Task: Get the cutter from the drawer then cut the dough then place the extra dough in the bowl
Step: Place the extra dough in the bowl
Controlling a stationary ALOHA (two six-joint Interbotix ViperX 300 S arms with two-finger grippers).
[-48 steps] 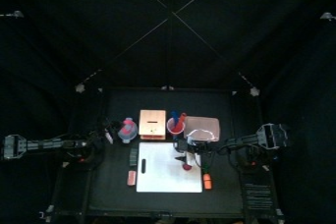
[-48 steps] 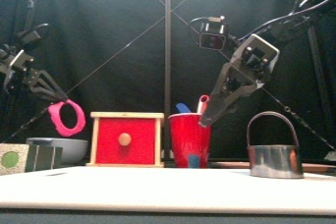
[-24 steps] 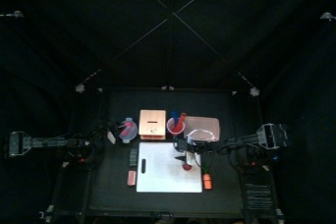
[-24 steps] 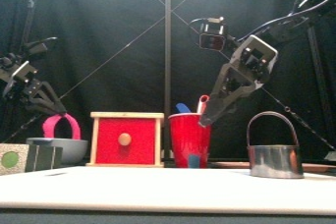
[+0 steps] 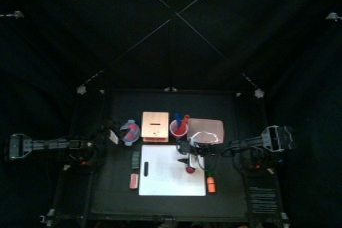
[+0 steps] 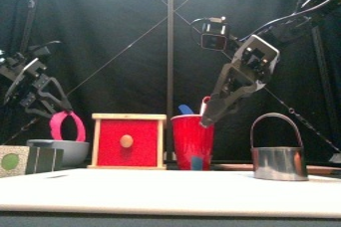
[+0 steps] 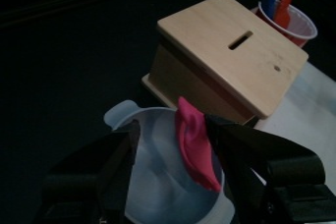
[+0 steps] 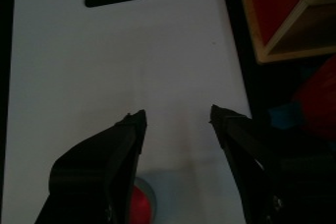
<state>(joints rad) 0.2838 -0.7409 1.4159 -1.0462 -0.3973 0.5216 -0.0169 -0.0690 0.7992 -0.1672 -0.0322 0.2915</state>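
Left wrist view, dough (image 7: 197, 156) leaning in bowl (image 7: 141, 130), left claw (image 7: 179, 138) spread

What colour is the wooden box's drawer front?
The drawer front is red; front view shows it best.

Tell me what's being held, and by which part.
Nothing. The left gripper is open above the dough ring in the bowl; the right gripper is open over the white board.
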